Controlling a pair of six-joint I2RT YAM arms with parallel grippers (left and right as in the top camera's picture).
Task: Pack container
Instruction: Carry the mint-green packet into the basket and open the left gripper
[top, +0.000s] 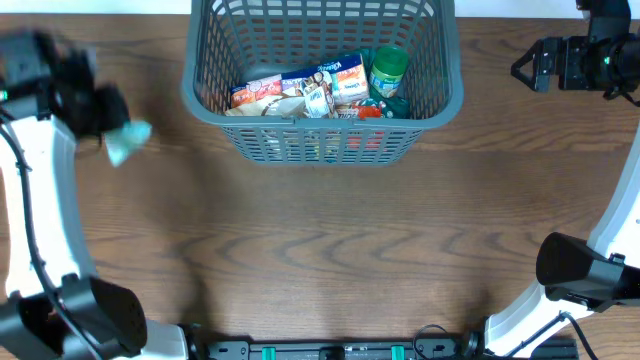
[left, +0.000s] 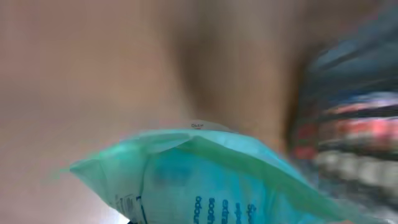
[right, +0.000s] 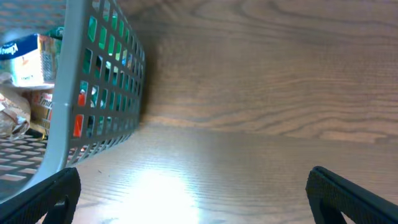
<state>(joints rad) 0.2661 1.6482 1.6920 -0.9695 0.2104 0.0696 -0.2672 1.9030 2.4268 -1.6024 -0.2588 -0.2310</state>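
The container (top: 318, 118), a dark grey slotted basket, stands at the back middle of the wooden table. It holds snack packets (top: 300, 95) and a green-lidded jar (top: 388, 68). Left of it, my left gripper (top: 108, 122) is blurred and shut on a teal soft packet (top: 128, 140) held above the table. In the left wrist view the teal packet (left: 217, 180) fills the lower frame and hides the fingers, with the container (left: 351, 124) a blur at right. My right gripper (top: 520, 66) is open right of the basket, over bare wood. In the right wrist view it (right: 196, 199) holds nothing, beside the container's wall (right: 106, 81).
The bases of both arms (top: 90, 310) (top: 585, 270) stand at the table's front edge, either side of the middle. Wooden tabletop (top: 320, 250) stretches in front of the basket.
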